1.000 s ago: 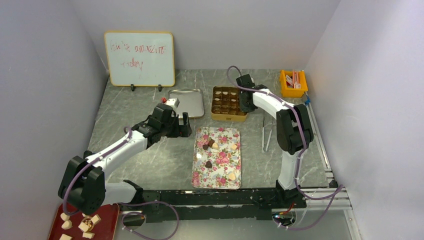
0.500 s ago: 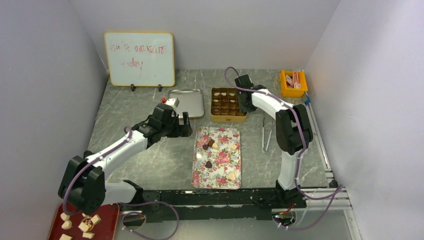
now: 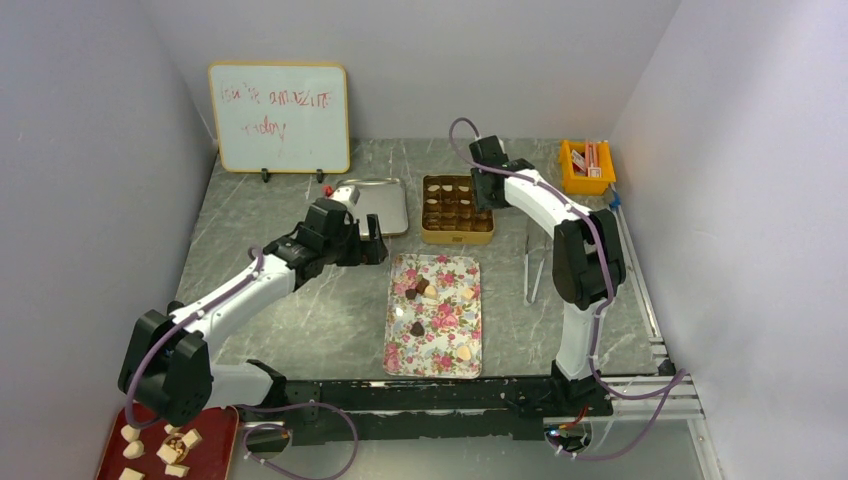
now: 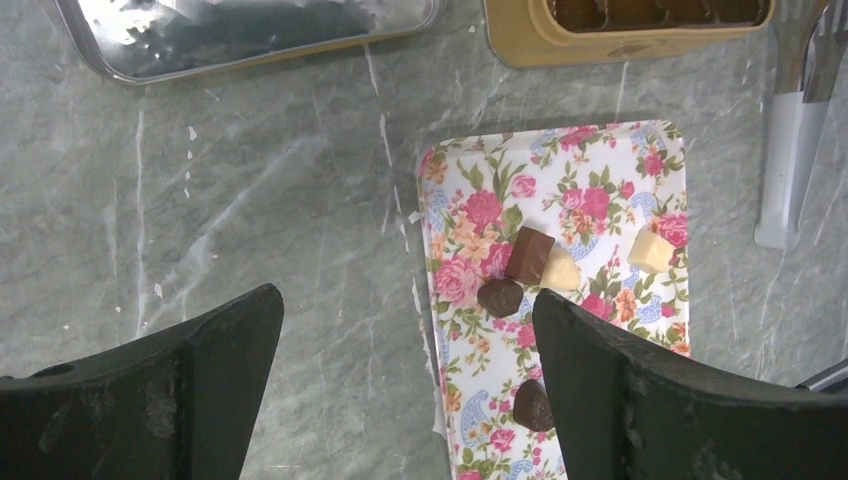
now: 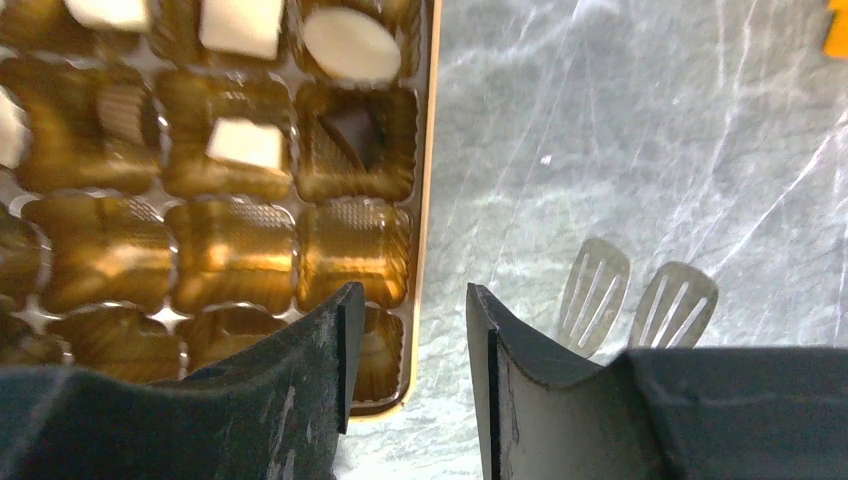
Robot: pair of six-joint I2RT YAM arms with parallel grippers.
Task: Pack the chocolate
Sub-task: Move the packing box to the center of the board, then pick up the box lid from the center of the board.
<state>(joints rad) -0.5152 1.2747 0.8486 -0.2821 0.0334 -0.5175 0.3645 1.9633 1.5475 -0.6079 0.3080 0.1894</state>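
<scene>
While the right gripper (image 5: 408,300) has been lifting off the gold box (image 5: 425,200), its jaws have come apart, and nothing sits between them now. A second ago it was down low over the box's right-hand column of cells with the jaws nearly together. Now it stands higher and further back, straddling the right rim towards the far right corner. Just beyond its fingers a dark piece (image 5: 352,135) lies tilted in a cell against the right wall, so I'd say that one has only just been let go. A few pale pieces sit in neighbouring cells, and the cells under the fingers look bare.

The left gripper (image 4: 405,305) has barely shifted. Its jaws are spread wide with nothing in them, and it hangs over the table (image 4: 250,220) just off the far left corner of the floral tray (image 4: 600,160).

The rest of the chocolate (image 4: 528,253) waits on that tray. A dark block, a dark round one and a cream one are bunched near the far end, with another cream one by the right edge. A dark heart lies towards the middle, and the overhead view shows a cream one near the near right corner.

To my eye that is one more packed and about six to go, so the next move should be a fresh pick from the tray.
</scene>
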